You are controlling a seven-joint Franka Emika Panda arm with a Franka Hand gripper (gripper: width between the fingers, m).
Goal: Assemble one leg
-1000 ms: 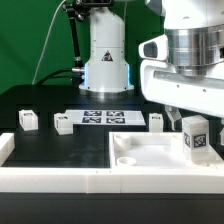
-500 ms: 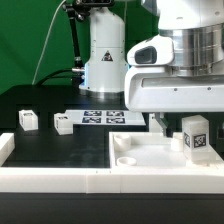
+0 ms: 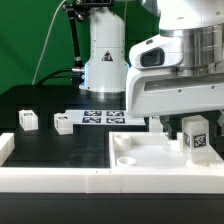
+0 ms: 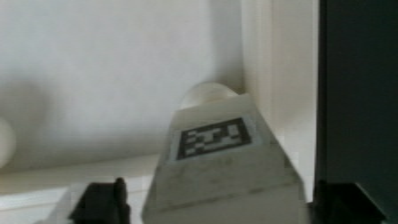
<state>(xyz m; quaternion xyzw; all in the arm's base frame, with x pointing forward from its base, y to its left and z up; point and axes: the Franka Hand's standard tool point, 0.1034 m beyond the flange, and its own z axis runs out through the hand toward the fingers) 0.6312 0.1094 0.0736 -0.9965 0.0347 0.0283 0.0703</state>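
One leg (image 3: 196, 134), a small white block with a tag on its face, stands upright over the near corner of the large white panel (image 3: 150, 158) on the exterior view's right. My gripper (image 3: 192, 122) comes down over it from above and is closing on it. In the wrist view the leg (image 4: 224, 150) fills the space between my two dark fingers (image 4: 102, 203), with the panel's white surface (image 4: 89, 90) beneath. Three more legs lie on the black table: two to the exterior view's left (image 3: 27, 119) (image 3: 63, 123) and one beside my gripper (image 3: 157, 121).
The marker board (image 3: 104, 117) lies flat in front of the robot base (image 3: 105, 60). A white raised rail (image 3: 55, 176) runs along the table's near edge and turns up at the exterior view's left (image 3: 6, 148).
My gripper's body has turned and now reaches further toward the exterior view's left. The leg has stayed in place over the panel's corner.
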